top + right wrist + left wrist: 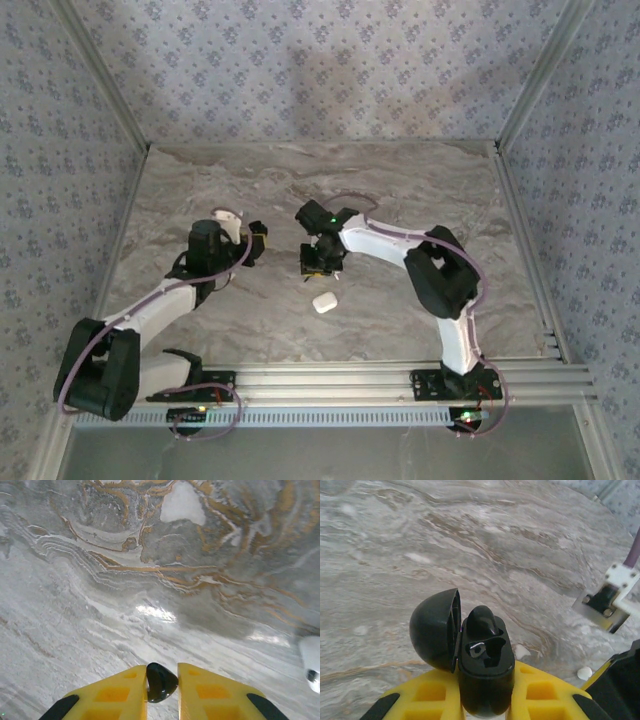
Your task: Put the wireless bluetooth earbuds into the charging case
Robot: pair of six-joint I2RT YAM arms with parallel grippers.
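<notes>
My left gripper (486,676) is shut on a black charging case (485,692) and holds it upright between its yellow fingers. The rounded lid (434,629) is swung open to the left. One black earbud (481,621) sits in the far socket, and the near socket (492,652) is empty, with a metal contact showing. My right gripper (162,672) is shut on a second black earbud (161,682) just above the marble. From above, the left gripper (256,240) and the right gripper (318,262) are a short way apart at mid-table.
A small white rounded box (324,302) lies on the marble table (400,190) just in front of the right gripper, and shows at the right edge (312,662) of the right wrist view. Patterned walls enclose the table on three sides.
</notes>
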